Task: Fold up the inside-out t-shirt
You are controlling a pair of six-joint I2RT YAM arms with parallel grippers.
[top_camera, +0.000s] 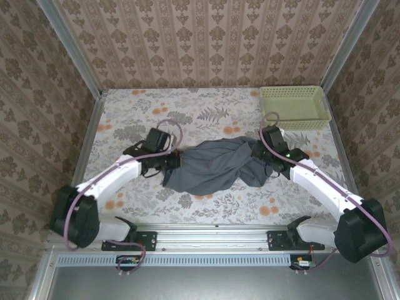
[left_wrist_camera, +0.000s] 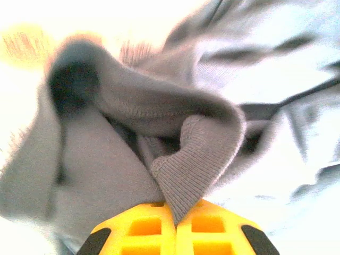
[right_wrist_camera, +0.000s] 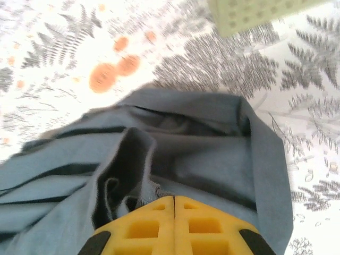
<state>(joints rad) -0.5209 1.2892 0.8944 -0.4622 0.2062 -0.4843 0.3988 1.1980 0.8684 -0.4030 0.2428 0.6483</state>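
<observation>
The left gripper (left_wrist_camera: pixel 176 227) clamps the ribbed collar (left_wrist_camera: pixel 197 159) of the t-shirt (top_camera: pixel 209 167); the right gripper (right_wrist_camera: pixel 174 226) pinches the cloth at the other end. The t-shirt lies bunched between them on the table (top_camera: pixel 206 119), long axis left to right, each arm nearest its own end.

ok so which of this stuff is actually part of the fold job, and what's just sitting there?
In the job:
- t-shirt, bunched up between the two arms
- left gripper, shut on its ribbed edge
- right gripper, shut on its fabric

Just lying about:
- basket, pale green, far right corner, apart from the shirt
- table cover, floral, under everything
</observation>
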